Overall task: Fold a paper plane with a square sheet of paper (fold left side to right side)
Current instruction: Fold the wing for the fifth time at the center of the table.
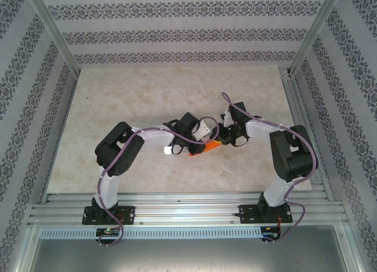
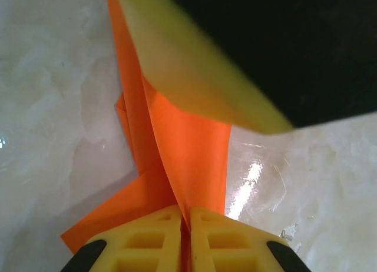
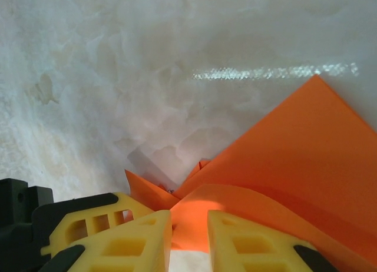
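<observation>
Square sheet of paper [image 1: 203, 147], thin matte orange, creased into overlapping pointed flaps, lies midway between the marbled tabletop's [image 1: 147, 89] side edges, nearer its near edge. Your left tool [image 2: 185, 216], its latticed yellow fingers [image 2: 141, 242] together, pinches a raised fold. Your right tool [image 3: 189, 225] stands slightly apart astride another fold.

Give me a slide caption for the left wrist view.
Left gripper, jaws shut on the creased orange paper, over a pale marbled table.
</observation>
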You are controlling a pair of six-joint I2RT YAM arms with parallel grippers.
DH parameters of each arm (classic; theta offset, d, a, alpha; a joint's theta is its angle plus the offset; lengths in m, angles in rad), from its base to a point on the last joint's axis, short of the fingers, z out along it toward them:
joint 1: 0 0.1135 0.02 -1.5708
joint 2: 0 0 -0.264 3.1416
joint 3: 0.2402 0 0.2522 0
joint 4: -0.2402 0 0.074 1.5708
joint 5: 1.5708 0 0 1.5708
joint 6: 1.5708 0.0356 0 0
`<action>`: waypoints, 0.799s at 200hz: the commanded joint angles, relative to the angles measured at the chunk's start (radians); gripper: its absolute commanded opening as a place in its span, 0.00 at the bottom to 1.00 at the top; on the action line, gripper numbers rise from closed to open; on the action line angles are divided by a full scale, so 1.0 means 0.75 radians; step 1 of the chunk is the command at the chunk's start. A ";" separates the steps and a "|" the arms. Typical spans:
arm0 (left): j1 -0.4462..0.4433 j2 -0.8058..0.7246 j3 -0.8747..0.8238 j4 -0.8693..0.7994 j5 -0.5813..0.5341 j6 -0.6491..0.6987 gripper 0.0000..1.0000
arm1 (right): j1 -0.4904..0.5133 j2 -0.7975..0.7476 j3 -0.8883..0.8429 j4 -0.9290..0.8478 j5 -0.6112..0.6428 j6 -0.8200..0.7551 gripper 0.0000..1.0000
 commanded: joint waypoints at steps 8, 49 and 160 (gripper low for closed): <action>0.012 0.043 -0.044 -0.027 -0.010 0.008 0.12 | 0.024 0.030 -0.009 0.032 0.022 0.038 0.23; 0.012 0.044 -0.044 -0.022 -0.001 0.005 0.12 | 0.026 0.048 -0.025 -0.022 0.087 -0.003 0.23; 0.043 -0.138 -0.169 0.097 0.141 -0.093 0.24 | 0.027 0.126 -0.078 0.020 0.114 -0.035 0.21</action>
